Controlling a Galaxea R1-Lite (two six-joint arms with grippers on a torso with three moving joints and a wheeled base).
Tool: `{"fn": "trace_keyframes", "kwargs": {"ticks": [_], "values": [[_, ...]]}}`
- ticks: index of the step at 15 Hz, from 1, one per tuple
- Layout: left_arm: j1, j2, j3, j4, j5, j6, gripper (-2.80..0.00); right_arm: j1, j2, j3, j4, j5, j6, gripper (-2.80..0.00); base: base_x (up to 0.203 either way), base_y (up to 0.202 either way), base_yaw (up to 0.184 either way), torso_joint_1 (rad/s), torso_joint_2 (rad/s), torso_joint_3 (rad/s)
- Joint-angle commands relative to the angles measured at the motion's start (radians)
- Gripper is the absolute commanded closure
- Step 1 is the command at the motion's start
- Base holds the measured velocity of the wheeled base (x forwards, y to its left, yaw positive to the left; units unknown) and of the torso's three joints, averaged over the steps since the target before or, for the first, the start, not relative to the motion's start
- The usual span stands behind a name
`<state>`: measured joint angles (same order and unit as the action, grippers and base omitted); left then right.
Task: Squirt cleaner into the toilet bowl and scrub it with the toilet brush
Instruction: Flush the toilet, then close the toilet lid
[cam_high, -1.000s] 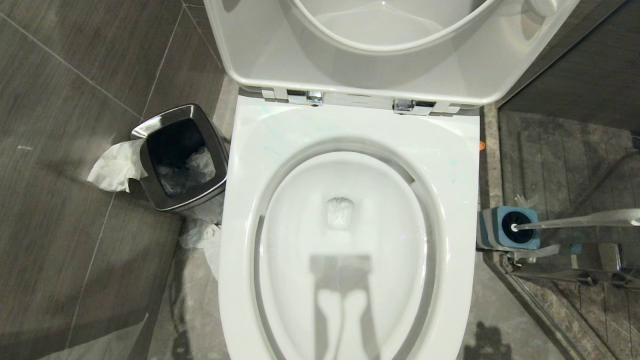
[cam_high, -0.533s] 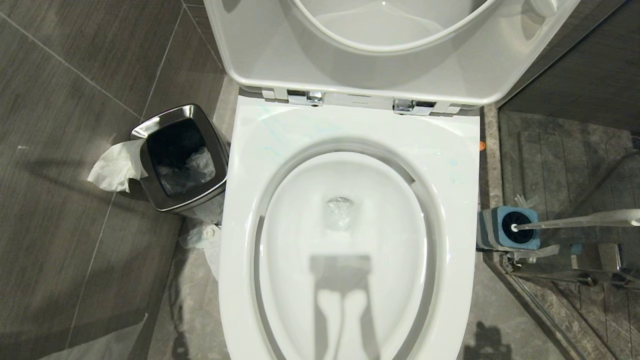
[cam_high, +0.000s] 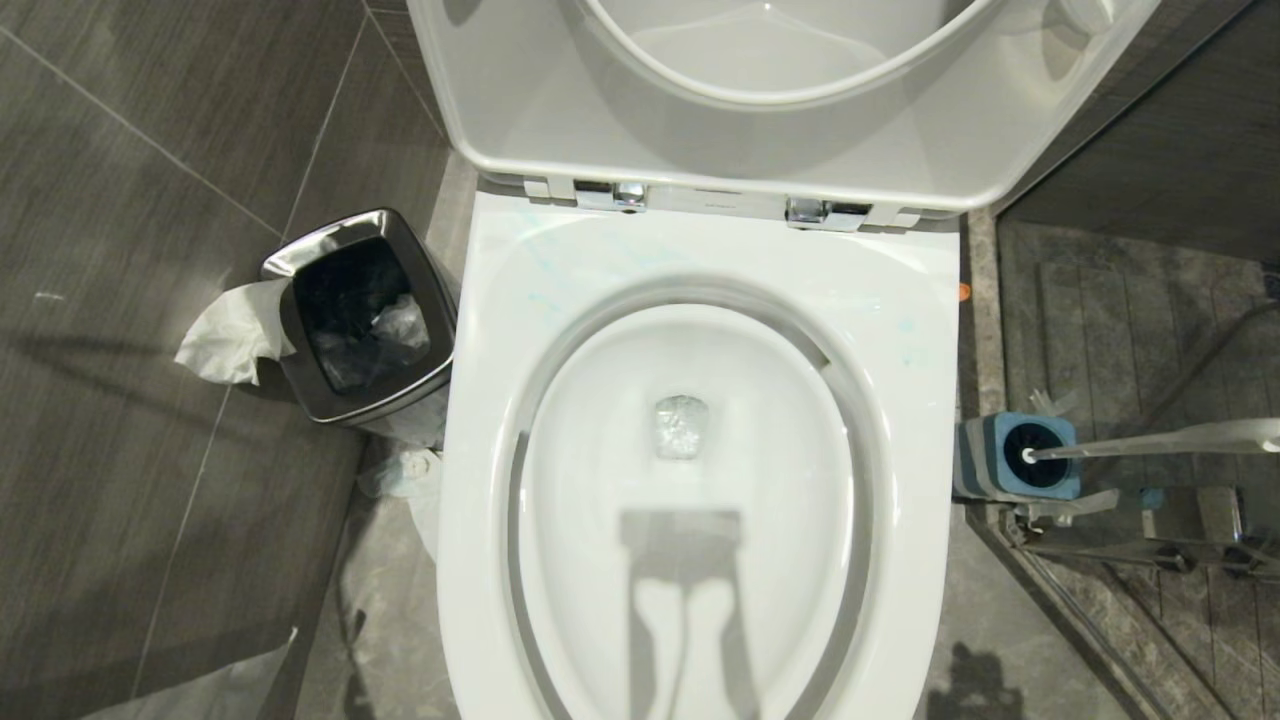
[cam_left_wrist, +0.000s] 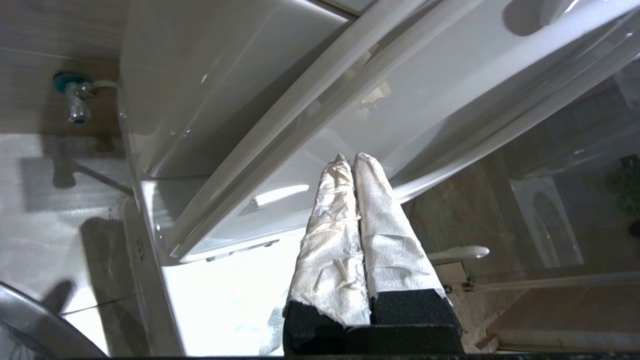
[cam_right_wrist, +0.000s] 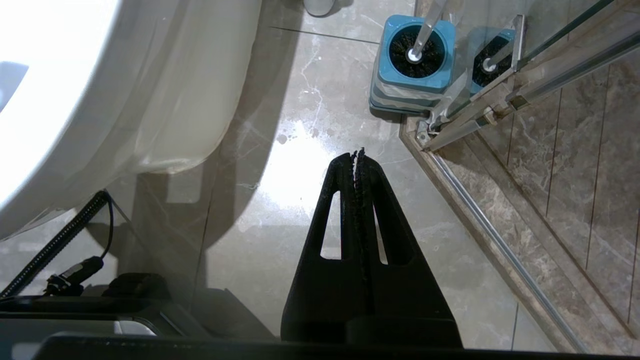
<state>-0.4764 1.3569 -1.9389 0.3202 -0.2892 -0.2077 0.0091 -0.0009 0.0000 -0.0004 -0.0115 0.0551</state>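
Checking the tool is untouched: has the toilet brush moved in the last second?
No. The toilet brush sits in its blue holder, same spot beside the toilet bowl.

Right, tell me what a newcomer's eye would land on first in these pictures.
First the open toilet bowl filling the middle of the head view, its lid raised behind. Next the toilet brush standing in its blue holder on the floor by the glass partition, on the robot's right. Then the steel bin on the other side, with white tissue draped beside its rim.
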Motion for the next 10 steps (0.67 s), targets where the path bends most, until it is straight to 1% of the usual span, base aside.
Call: {"fn": "trace_keyframes", "kwargs": {"ticks": [1, 5, 6, 7, 8, 9, 10], "values": [[0.048, -0.006, 0.005, 0.0, -0.006, -0.026, 0.0, 0.0, 0.001, 0.0, 0.0, 0.001, 0.0, 0.0, 0.0, 0.0, 0.0, 0.0, 0.0, 0.0], [0.098, 0.049, 0.003, -0.055, -0.005, -0.042, 0.0, 0.001, 0.001, 0.0, -0.001, -0.001, 0.0, 0.0, 0.0, 0.0, 0.0, 0.0, 0.0, 0.0], [0.102, 0.073, 0.003, -0.131, -0.007, -0.045, 0.0, 0.0, 0.001, 0.0, 0.0, 0.001, 0.0, 0.0, 0.0, 0.0, 0.0, 0.0, 0.0, 0.0], [0.103, 0.104, 0.003, -0.232, -0.009, -0.057, 0.0, 0.0, 0.001, 0.0, -0.001, 0.001, 0.0, 0.0, 0.0, 0.0, 0.0, 0.0, 0.0, 0.0], [0.103, 0.142, 0.003, -0.326, -0.011, -0.081, 0.0, 0.0, 0.001, 0.0, 0.0, 0.0, 0.0, 0.0, 0.0, 0.0, 0.0, 0.0, 0.0, 0.0], [0.104, 0.168, 0.003, -0.392, -0.034, -0.114, 0.0, 0.0, 0.001, 0.0, -0.001, 0.001, 0.0, 0.0, 0.0, 0.0, 0.0, 0.0, 0.0, 0.0], [0.116, 0.172, 0.006, -0.398, -0.107, -0.141, 0.0, 0.001, 0.001, 0.0, -0.001, 0.0, 0.0, 0.0, 0.0, 0.0, 0.0, 0.0, 0.0, 0.0]]}}
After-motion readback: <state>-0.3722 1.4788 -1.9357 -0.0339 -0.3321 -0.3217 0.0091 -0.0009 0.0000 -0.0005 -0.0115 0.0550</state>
